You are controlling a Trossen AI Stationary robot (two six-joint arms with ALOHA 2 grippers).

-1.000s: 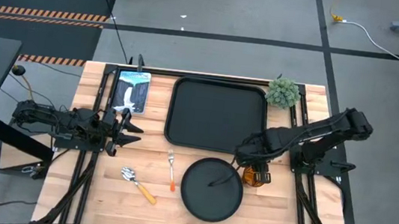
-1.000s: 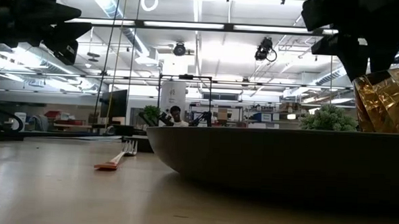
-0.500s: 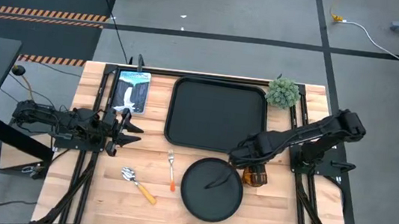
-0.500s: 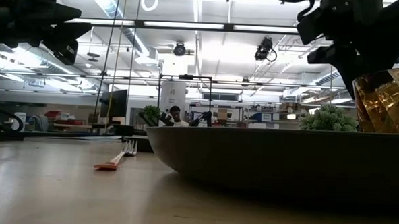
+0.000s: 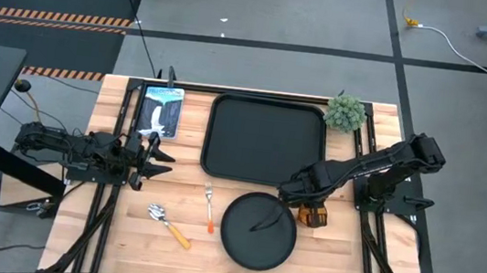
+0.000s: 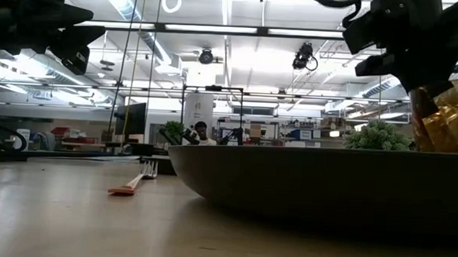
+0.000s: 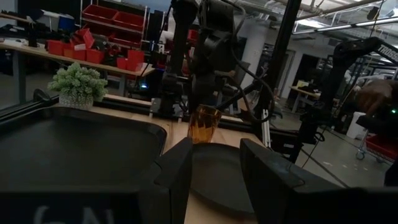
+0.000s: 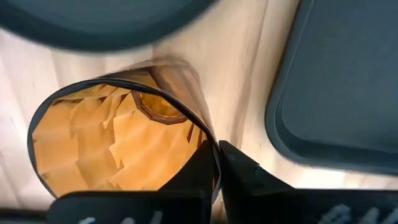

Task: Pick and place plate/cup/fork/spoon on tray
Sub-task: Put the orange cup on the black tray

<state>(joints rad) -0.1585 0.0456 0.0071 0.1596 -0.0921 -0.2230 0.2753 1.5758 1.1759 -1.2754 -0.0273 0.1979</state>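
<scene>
The amber cup (image 5: 311,217) stands on the wood between the round black plate (image 5: 258,231) and the table's right edge. My right gripper (image 8: 216,163) is shut on its rim. The large black tray (image 5: 266,140) lies at the far middle. The fork (image 5: 209,208) and the spoon (image 5: 166,222) lie flat on the wood left of the plate. My left gripper (image 5: 158,158) waits open at the table's left, level above the wood, and looks across the tray toward the cup (image 7: 204,123). My right gripper pinches the cup's rim (image 8: 210,138) on the side facing the tray, one finger inside the cup and one outside. The fingers come from above, pointing almost straight down. The cup stays about upright; the plate hides its base in the low view.
A small green potted plant (image 5: 345,112) stands at the tray's far right corner. A blue-and-white card (image 5: 160,109) lies left of the tray. Bare wood shows near the table's front edge on both sides of the plate.
My right gripper has come down a little over the cup and has taken hold of its rim. In the low view the cup has shifted slightly. The left arm has kept still.
</scene>
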